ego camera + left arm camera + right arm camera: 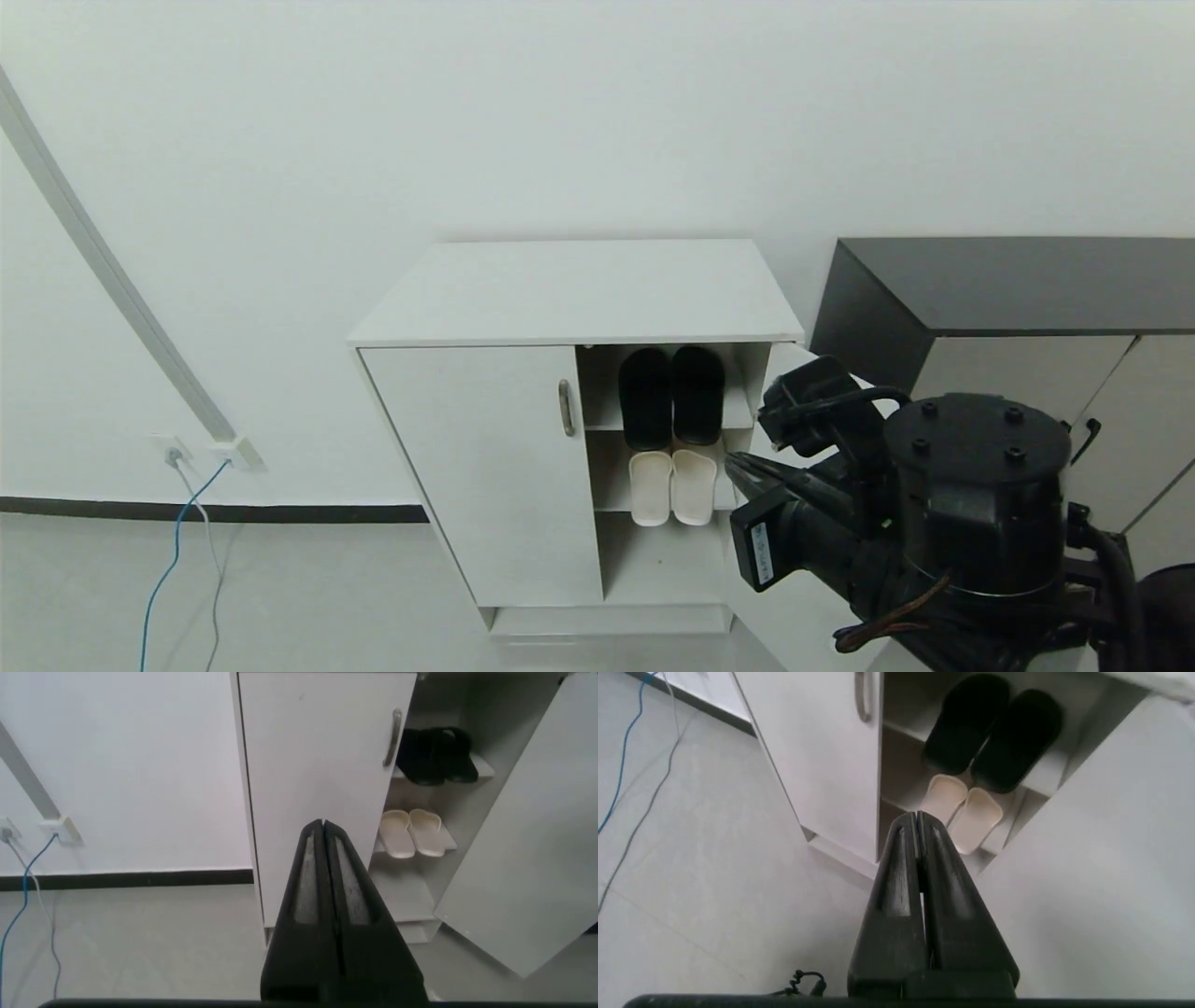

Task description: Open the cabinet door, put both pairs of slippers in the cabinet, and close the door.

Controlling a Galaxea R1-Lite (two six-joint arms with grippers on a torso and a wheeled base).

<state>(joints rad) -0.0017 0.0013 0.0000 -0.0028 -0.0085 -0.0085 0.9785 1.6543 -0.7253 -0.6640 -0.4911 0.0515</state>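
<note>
Room: we see a white wall (597, 112) over a grey floor (308, 597), with a dark strip along the foot of the wall.
Cabinet (579, 289): we find it white, standing against the wall near the middle of the head view.
Left door (485, 467): we see it shut, with a metal handle (566, 408) upright at its inner edge.
Right door (533, 849): we see it swung out toward us, so the right half of the cabinet shows its shelves.
Black slippers (672, 397): we see the pair side by side on the top shelf, heels poking over the shelf's front edge.
Cream slippers (672, 485): we see them side by side on the shelf below, right under the black pair, heels also past the edge.
Right gripper (918, 819): we see its two dark fingers pressed together with nothing between them; it hangs in front of the open half, apart from both pairs.
Right arm (934, 485): we see it in front of the right door.
Left gripper (322, 831): we see its fingers flat against each other, gripping nothing; it points at the left door from well back.
Dark cabinet (1027, 280): we see it near the white one, on its right, along the same wall.
Socket (173, 453): we see it low on the wall, left of the cabinet, with a blue cable (173, 551) dropping to the floor.
Conduit (103, 261): we see it slanting up the wall from beside the socket.
</note>
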